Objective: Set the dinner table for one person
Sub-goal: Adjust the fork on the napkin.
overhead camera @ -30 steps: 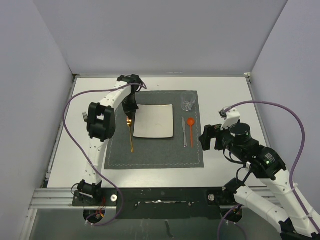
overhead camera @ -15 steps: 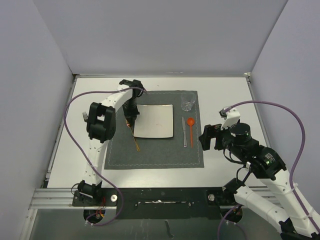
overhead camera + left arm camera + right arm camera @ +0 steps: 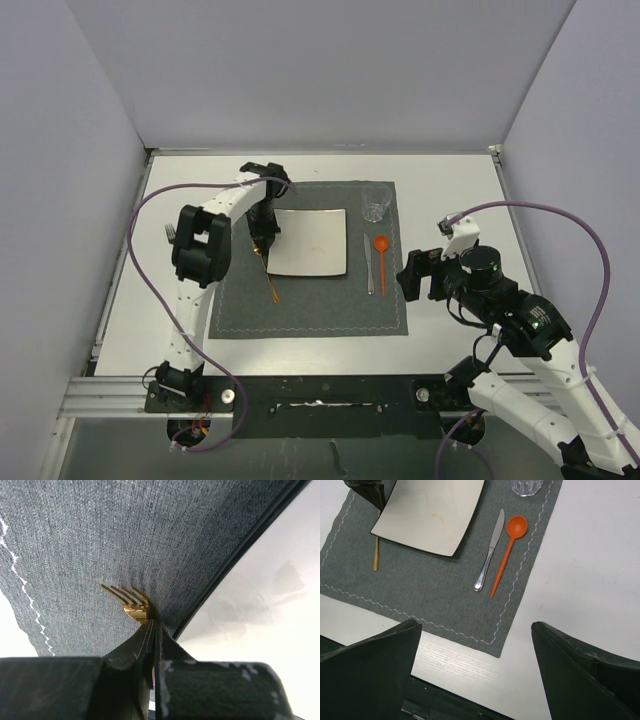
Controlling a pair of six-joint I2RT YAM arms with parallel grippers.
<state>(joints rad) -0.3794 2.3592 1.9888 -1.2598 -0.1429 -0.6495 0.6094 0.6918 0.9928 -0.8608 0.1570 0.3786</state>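
The white worktop (image 3: 450, 190) stretches ahead of the arm bases, with a dark grey placemat (image 3: 310, 305) at its middle. On the mat lie a square white plate (image 3: 310, 243), a clear glass tumbler (image 3: 376, 203) upright at the far right corner, and a steel knife (image 3: 368, 265) beside an orange spoon (image 3: 382, 260), right of the plate. The left end effector (image 3: 262, 232) is clenched on a gold fork (image 3: 270, 280) near its tines, at the plate's left edge. The right end effector (image 3: 415, 275) hangs released, jaws wide, just right of the mat

Left arm (image 3: 200, 255) stretched forward, left fingers (image 3: 172, 656) pinched together; right fingers (image 3: 367, 675) spread wide.
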